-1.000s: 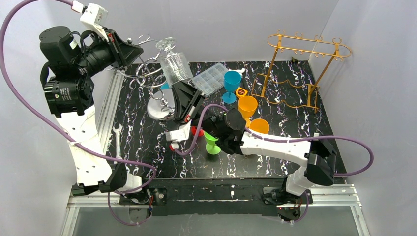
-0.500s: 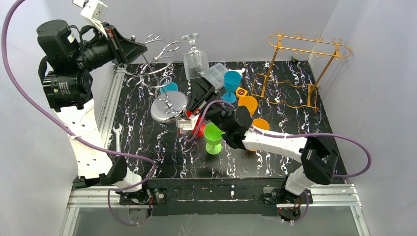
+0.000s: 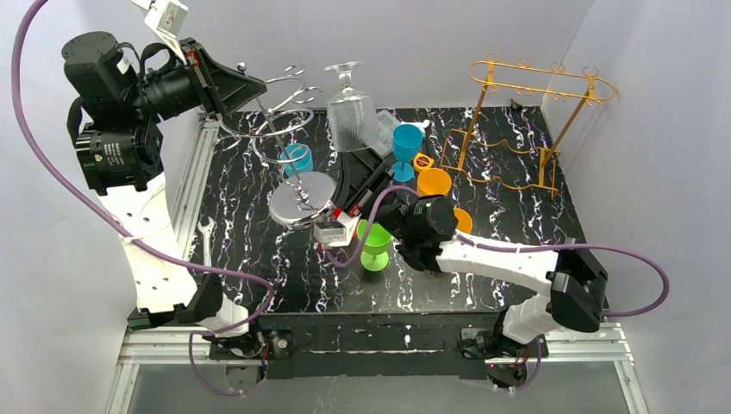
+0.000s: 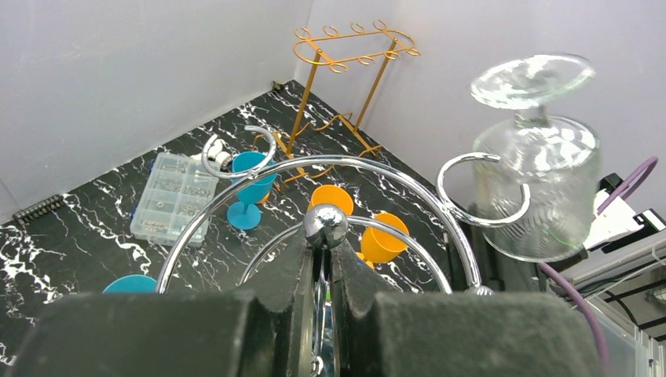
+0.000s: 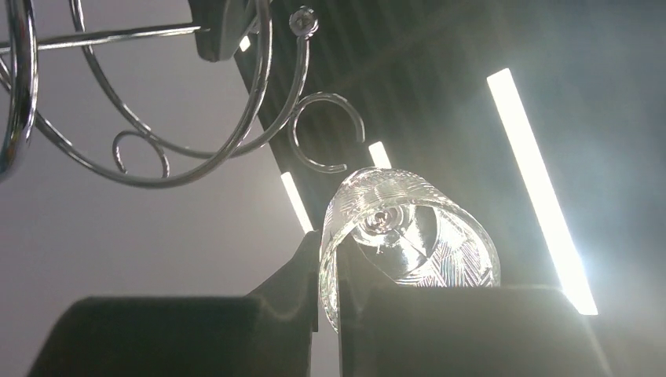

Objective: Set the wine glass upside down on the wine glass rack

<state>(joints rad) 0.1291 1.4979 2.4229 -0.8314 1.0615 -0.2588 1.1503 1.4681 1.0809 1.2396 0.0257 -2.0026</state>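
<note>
Chrome wire makes up the wine glass rack (image 3: 302, 200), a round mirrored base with a thin post and curled hooks at the top. The left gripper (image 4: 323, 267) is clamped on that post just under its ball knob. This looks meant to steady the rack and turn a hook toward the other arm. The post leans in the top view, and I cannot tell whether the base sits flat on the table (image 3: 259, 276).

The wine glass (image 3: 352, 116) is clear, ribbed and already upside down, with its foot uppermost and its bowl opening downward. The right gripper (image 5: 330, 267) pinches the rim from below, one finger inside the bowl and one outside. That grip leaves the stem and foot free to slide into a hook. The glass hangs in the air above the table, just beside an open hook (image 4: 440, 179) but not yet inside it. From the left wrist view, the hook's ring sits level with the bowl rather than the stem, so I judge the glass needs to shift until the stem meets the gap.

A green cup (image 3: 374, 244), a blue cup (image 3: 405, 147) and an orange rack (image 3: 534, 112) stand clear of the work.
</note>
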